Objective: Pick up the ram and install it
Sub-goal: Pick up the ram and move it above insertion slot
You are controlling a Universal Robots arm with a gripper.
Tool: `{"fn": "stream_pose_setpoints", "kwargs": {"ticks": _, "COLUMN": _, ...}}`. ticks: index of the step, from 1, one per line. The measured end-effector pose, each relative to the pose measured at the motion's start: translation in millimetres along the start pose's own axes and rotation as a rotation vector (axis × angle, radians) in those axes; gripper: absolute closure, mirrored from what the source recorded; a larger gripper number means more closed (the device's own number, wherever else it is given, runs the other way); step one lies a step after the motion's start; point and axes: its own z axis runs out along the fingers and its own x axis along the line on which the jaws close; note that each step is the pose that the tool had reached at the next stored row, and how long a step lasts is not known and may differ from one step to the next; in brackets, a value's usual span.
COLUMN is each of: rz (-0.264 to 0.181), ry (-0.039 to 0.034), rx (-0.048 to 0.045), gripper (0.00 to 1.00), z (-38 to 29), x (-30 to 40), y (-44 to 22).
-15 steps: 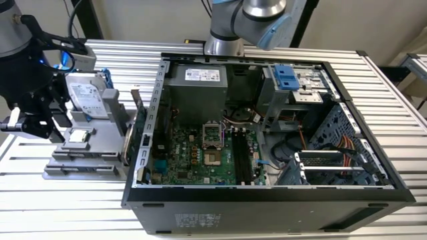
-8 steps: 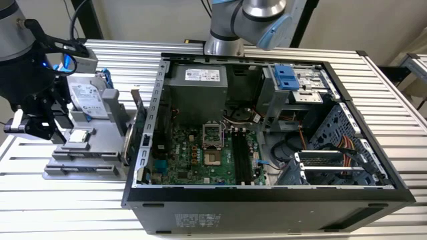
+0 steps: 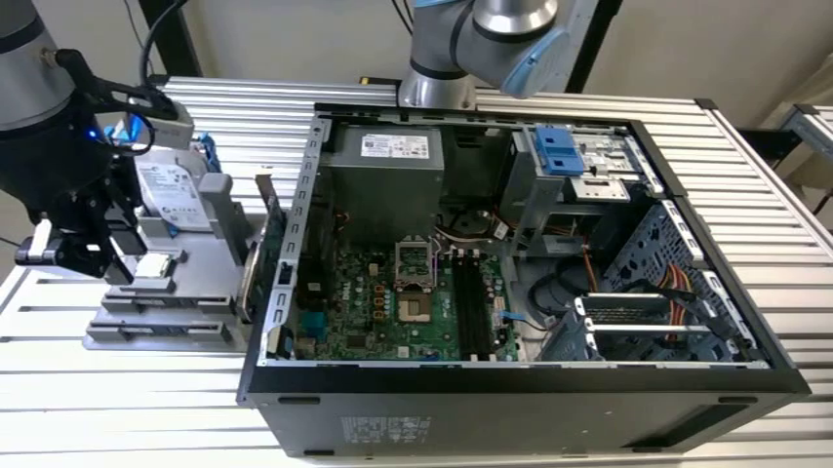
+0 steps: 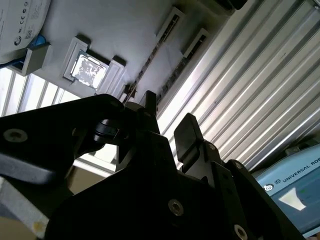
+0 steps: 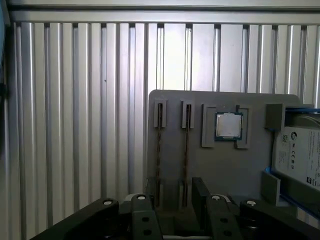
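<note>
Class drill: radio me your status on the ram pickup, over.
Gripper open, empty, over grey holder. Ram on edge in its slot, not yet gripped. Nothing seen in the way.

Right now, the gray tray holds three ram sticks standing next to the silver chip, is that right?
Not quite. The first wrist view shows two ram sticks, not three, standing in the gray tray next to the silver chip.

Ram: thin long dark stick, seen edge-on, upright in narrow slot of grey holder. Second like stick in parallel slot just beside.
</note>
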Motion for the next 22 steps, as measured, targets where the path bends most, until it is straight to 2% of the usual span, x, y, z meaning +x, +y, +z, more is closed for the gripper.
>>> {"fn": "stream_pose_setpoints", "kwargs": {"ticks": 22, "rz": 0.000, "ry": 0.0005, "rx": -0.0001, "gripper": 0.00, "z": 23.6, "x": 0.0, "y": -1.0}}
